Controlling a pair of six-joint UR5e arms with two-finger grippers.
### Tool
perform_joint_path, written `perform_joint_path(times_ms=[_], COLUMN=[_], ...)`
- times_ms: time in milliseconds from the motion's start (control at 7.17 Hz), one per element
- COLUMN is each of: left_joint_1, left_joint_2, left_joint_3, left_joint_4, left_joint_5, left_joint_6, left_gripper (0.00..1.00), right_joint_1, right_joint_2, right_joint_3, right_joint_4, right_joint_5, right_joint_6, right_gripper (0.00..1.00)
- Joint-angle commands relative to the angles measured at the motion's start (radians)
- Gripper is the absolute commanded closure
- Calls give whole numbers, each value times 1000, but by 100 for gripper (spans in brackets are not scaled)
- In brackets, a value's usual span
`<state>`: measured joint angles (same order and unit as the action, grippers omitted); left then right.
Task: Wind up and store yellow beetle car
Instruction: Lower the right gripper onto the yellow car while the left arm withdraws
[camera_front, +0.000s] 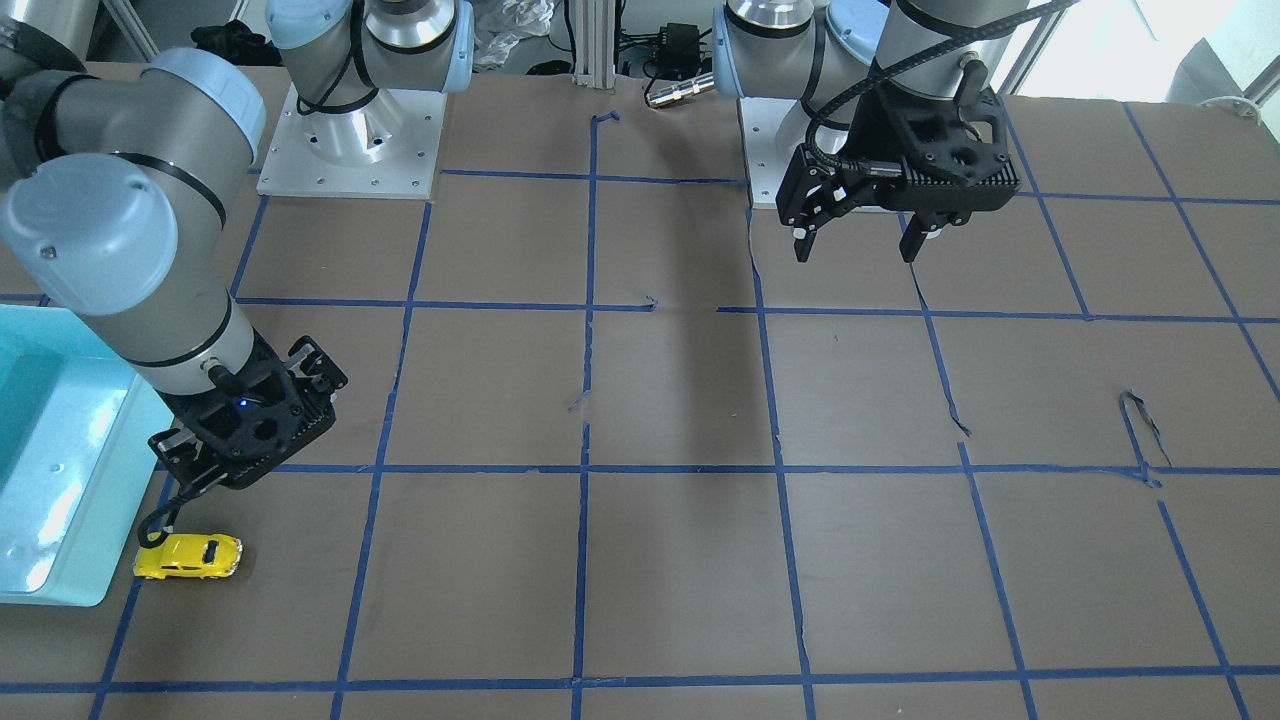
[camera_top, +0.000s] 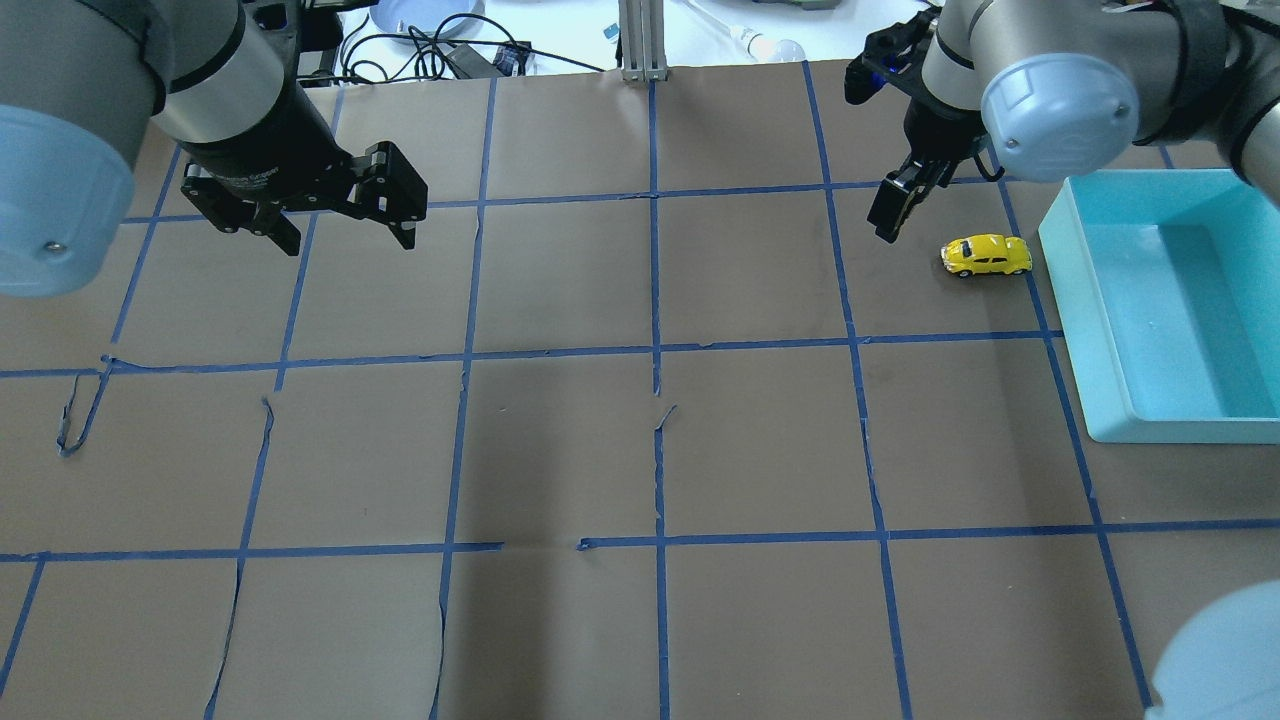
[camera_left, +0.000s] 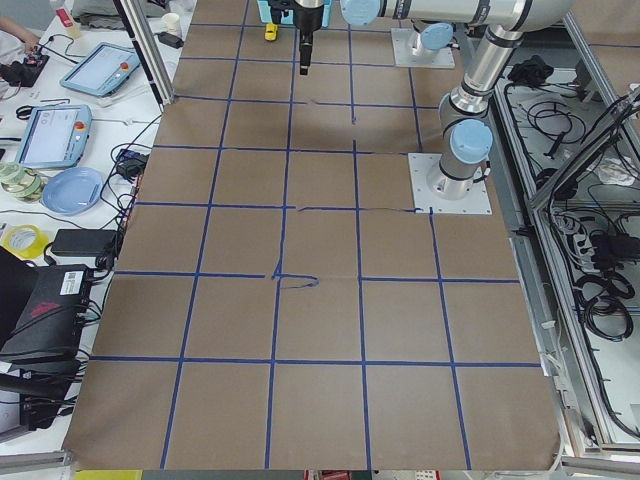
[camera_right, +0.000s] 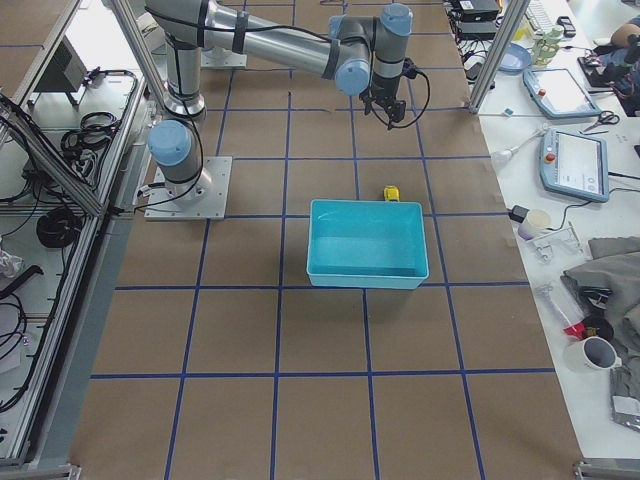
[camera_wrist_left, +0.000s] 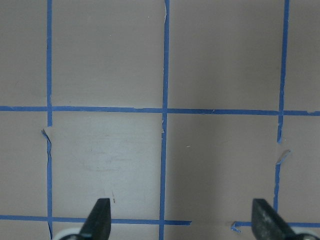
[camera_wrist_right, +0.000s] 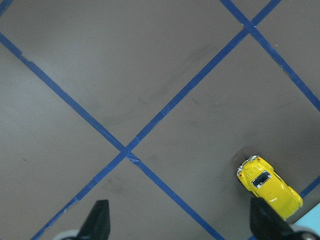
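Car (camera_top: 986, 255) on table (camera_top: 600, 450) beside bin (camera_top: 1075, 320), right gripper (camera_wrist_right: 180, 222) hovering near it, spread, empty, left gripper (camera_top: 349, 243) spread, well apart.

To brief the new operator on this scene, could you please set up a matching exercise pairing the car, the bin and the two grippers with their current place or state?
Things:
1. yellow beetle car
2. teal bin
3. left gripper
4. right gripper

Places or states:
A. open, above bare table, far from the car
B. empty
C. on the table, beside the bin
D. open, close to the car

Pairs: 1-C; 2-B; 3-A; 4-D
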<state>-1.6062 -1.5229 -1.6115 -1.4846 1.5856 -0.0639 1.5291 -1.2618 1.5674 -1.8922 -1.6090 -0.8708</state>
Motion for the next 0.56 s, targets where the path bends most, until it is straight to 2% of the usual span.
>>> perform_joint_path(times_ms=[0, 279, 419], left_joint_1=[11, 17, 32], left_joint_2=[4, 15, 26], left_joint_3=[4, 4, 4], left_joint_4=[1, 3, 3], left_joint_5=[4, 1, 1], left_joint_6=[10, 10, 10], left_gripper=[0, 0, 0], right_joint_1=[-17, -84, -115], right_joint_2=[48, 103, 133], right_joint_3=[0, -1, -9], right_joint_4=[-75, -148, -157], right_joint_5=[-14, -5, 0], right_joint_6=[-310, -656, -727], right_gripper=[0, 0, 0])
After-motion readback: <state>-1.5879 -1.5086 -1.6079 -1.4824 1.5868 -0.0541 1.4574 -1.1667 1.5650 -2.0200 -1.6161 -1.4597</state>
